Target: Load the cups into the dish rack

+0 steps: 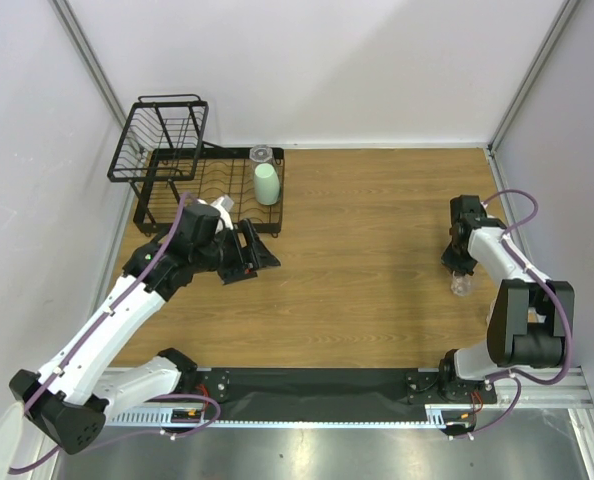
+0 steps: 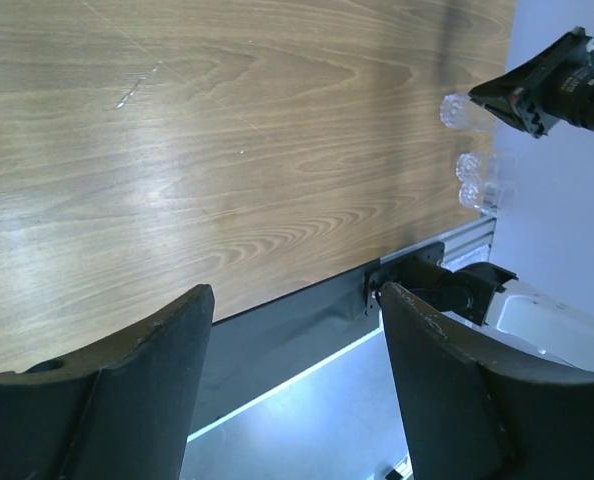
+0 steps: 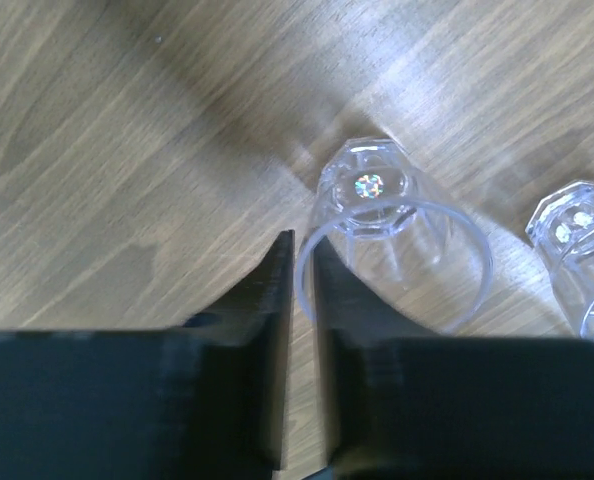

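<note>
Clear cup (image 3: 397, 232) upright, mouth up, rim between jaws

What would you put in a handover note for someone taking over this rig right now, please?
Left gripper: open, empty, above the table near the dish rack.
Right gripper: shut on the rim of a clear cup at the table's right side.
Done: mint-green cup in the rack's tray, one clear glass at its far edge.
Left: the gripped cup, plus two more clear cups beside it.
</note>
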### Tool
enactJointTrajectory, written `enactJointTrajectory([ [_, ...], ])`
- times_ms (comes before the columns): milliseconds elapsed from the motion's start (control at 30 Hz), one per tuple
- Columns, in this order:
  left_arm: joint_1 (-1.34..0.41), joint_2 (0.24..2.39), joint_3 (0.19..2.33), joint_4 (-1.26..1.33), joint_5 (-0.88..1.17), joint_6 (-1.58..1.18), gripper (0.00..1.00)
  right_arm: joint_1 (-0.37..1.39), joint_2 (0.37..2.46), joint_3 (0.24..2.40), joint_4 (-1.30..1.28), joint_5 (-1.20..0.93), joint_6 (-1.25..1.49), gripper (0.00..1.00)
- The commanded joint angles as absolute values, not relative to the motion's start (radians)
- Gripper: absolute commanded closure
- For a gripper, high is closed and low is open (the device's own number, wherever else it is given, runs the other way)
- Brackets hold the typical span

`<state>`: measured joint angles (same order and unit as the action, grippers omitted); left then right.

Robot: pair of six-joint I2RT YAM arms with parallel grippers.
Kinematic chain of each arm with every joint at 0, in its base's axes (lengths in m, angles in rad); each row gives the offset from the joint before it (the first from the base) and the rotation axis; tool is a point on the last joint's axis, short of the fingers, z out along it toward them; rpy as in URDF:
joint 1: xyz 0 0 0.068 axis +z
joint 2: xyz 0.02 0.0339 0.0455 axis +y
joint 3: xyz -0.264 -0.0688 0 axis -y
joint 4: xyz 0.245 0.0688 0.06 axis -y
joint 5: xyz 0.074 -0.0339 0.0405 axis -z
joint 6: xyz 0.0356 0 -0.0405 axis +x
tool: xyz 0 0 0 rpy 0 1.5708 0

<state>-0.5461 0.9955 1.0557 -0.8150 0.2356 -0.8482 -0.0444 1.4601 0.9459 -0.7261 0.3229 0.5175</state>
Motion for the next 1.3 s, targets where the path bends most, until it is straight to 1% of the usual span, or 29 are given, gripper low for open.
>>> enactJointTrajectory([
  [0, -0.552, 0.983, 1.081, -0.769, 0.288, -0.847, 0.27, -0.049, 1.41, 0.933, -0.704, 0.308, 0.552, 0.92],
  [33, -0.552, 0.98, 1.089, -0.762, 0.285, -0.842, 0.26, -0.049, 1.407, 0.933, -0.707, 0.295, 0.554, 0.97],
  [67, -0.551, 0.977, 1.094, -0.762, 0.278, -0.838, 0.26, -0.049, 1.408, 0.934, -0.71, 0.288, 0.554, 1.0],
  [233, -0.551, 0.948, 1.14, -0.753, 0.244, -0.804, 0.23, -0.049, 1.373, 0.974, -0.718, 0.226, 0.519, 1.0],
  [367, -0.552, 0.902, 1.18, -0.721, 0.207, -0.805, 0.19, -0.038, 1.315, 1.06, -0.681, -0.053, 0.511, 1.0],
  [400, -0.552, 0.896, 1.189, -0.716, 0.171, -0.824, 0.19, -0.037, 1.306, 1.083, -0.669, -0.193, 0.521, 1.0],
  [467, -0.548, 0.878, 1.215, -0.713, 0.132, -0.851, 0.19, -0.018, 1.305, 1.127, -0.591, -0.375, 0.563, 1.0],
  [500, -0.549, 0.868, 1.221, -0.709, 0.1, -0.879, 0.19, -0.011, 1.304, 1.137, -0.554, -0.537, 0.587, 1.0],
  [567, -0.548, 0.836, 1.215, -0.651, 0.075, -0.9, 0.19, 0.038, 1.304, 1.132, -0.372, -0.668, 0.736, 1.0],
  [600, -0.549, 0.824, 1.204, -0.593, 0.052, -0.926, 0.18, 0.057, 1.304, 1.123, -0.286, -0.781, 0.805, 1.0],
  [633, -0.549, 0.812, 1.18, -0.557, 0.038, -0.937, 0.17, 0.096, 1.31, 1.1, -0.085, -0.817, 0.986, 1.0],
  [667, -0.549, 0.793, 1.163, -0.519, 0.028, -0.946, 0.16, 0.125, 1.315, 1.095, 0.028, -0.842, 1.074, 1.0],
  [700, -0.549, 0.761, 1.119, -0.429, 0.014, -0.96, 0.15, 0.15, 1.324, 1.097, 0.22, -0.856, 1.171, 1.0],
  [733, -0.549, 0.741, 1.092, -0.382, 0.003, -0.968, 0.14, 0.178, 1.345, 1.101, 0.312, -0.851, 1.249, 1.0],
  [767, -0.549, 0.721, 1.068, -0.341, -0.024, -0.974, 0.14, 0.237, 1.36, 1.132, 0.39, -0.844, 1.391, 1.0],
  [800, -0.549, 0.686, 1.015, -0.26, -0.04, -0.992, 0.12, 0.265, 1.377, 1.15, 0.52, -0.833, 1.454, 1.0],
  [867, -0.549, 0.654, 0.962, -0.174, -0.075, -1.006, 0.12, 0.351, 1.426, 1.218, 0.618, -0.775, 1.594, 1.0],
  [933, -0.551, 0.625, 0.907, -0.071, -0.106, -1.031, 0.09, 0.402, 1.475, 1.258, 0.736, -0.711, 1.67, 1.0],
  [1000, -0.549, 0.623, 0.885, 0.028, -0.113, -1.037, 0.09, 0.469, 1.508, 1.307, 0.799, -0.674, 1.739, 1.0],
  [1100, -0.552, 0.65, 0.9, 0.101, -0.114, -1.016, 0.07, 0.537, 1.551, 1.348, 0.83, -0.621, 1.793, 1.0],
  [1267, -0.557, 0.675, 0.925, 0.196, -0.109, -0.939, 0.07, 0.6, 1.569, 1.362, 0.861, -0.568, 1.825, 1.0],
])
